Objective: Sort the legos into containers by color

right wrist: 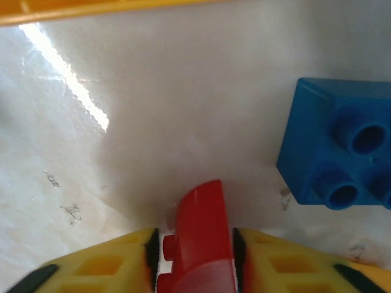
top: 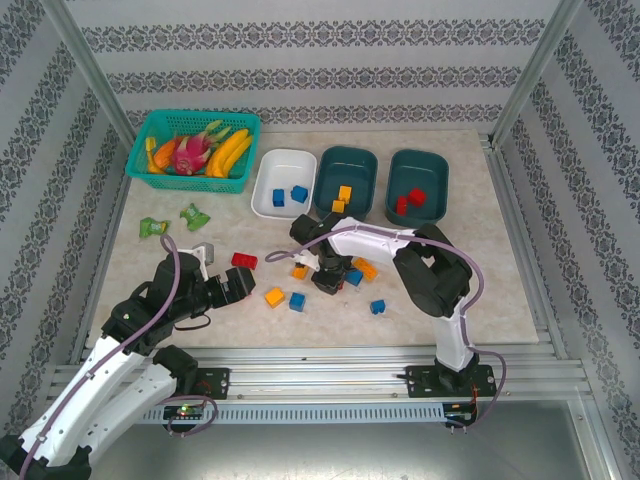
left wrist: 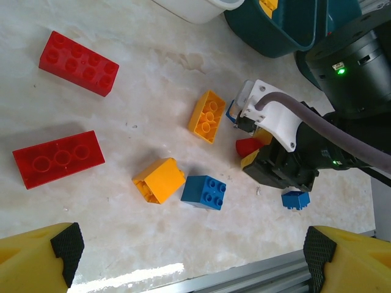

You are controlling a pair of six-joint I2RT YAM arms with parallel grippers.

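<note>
Sorting report from my end: the pale marble-look table (top: 500,285) is smooth and a bit glossy, and three rounded-rectangle plastic tubs sit in a row at its far side. The white tub (top: 283,182) has two blue bricks in it, the middle teal tub (top: 346,178) has orange ones, and the right teal tub (top: 418,185) has red ones.

The loose legos lie nearer to me, in front of the tubs, all hard shiny plastic. Biggest are a long red brick (left wrist: 77,63) lying studs-up and a second long red brick (left wrist: 58,157) flipped to show its hollow round tubes. Then come an orange brick (left wrist: 207,116) on its back, a chunky orange brick (left wrist: 159,180) tipped over, and a square blue brick (left wrist: 203,192) with four studs just beside it.

My left gripper (left wrist: 192,243) hangs over them, its yellow, black-padded fingers spread wide with nothing between them. My right gripper (right wrist: 197,244) is pinched onto a small red piece (right wrist: 200,210) with a rounded top, low over the table. A glossy blue brick (right wrist: 342,152) sits near it.
</note>
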